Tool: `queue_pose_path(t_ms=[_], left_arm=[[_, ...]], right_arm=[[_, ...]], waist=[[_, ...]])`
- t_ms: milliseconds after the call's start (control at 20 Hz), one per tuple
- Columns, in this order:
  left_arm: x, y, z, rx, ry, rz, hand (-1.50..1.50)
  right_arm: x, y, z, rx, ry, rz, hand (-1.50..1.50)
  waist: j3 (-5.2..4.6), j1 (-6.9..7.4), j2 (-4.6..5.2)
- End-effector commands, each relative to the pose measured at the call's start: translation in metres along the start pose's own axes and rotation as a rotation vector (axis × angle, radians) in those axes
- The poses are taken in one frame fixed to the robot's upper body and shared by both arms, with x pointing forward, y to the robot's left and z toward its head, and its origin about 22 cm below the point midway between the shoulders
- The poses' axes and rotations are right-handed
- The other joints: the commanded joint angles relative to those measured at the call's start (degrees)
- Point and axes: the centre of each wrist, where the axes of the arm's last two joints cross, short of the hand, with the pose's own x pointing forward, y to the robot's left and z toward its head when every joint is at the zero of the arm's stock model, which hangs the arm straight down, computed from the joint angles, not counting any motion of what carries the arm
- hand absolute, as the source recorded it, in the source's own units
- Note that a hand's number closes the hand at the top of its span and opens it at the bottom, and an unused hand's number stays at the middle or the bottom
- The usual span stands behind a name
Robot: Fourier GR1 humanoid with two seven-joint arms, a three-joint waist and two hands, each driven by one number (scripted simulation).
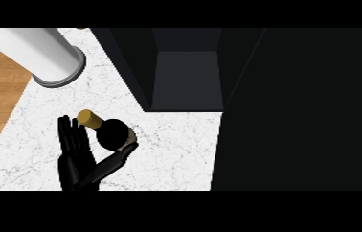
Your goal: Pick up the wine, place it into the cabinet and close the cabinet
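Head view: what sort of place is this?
Likely a kitchen: a white marbled countertop, an open dark cabinet standing on it, and a dark wine bottle with a gold cap.

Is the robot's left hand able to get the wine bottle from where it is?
Probably yes. The left hand is open right beside the wine bottle, with its fingers along one side and its thumb stretched just below it. Nothing lies between them on the counter.

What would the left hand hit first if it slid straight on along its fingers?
Probably the white cylinder, straight beyond the left hand. The bottle sits just right of that line, so it may brush past it. Heights are unclear.
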Motion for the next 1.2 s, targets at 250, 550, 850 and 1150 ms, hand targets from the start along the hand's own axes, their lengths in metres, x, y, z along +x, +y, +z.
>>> queue_pose_path(t_ms=[250,550,850,1150], left_arm=[[-0.029,0.017,-0.025,0.009,0.002,0.002,-1.50],[-0.048,0.012,-0.015,0.000,0.032,0.012,-1.50],[-0.056,0.009,-0.017,0.003,0.033,0.003,-1.50],[-0.064,0.013,-0.002,-0.035,0.051,0.020,-1.50]], right_arm=[[0.023,0.002,0.036,0.018,-0.043,-0.026,-1.50],[0.027,0.008,0.026,0.024,-0.042,-0.037,-1.50],[0.024,-0.002,0.018,0.021,-0.048,-0.030,-1.50],[0.021,0.013,0.026,0.013,-0.054,-0.025,-1.50]], waist=[[-0.02,-0.35,0.01],[-0.02,-0.05,0.00],[0.01,0.00,0.04],[0.01,0.09,-0.04]])
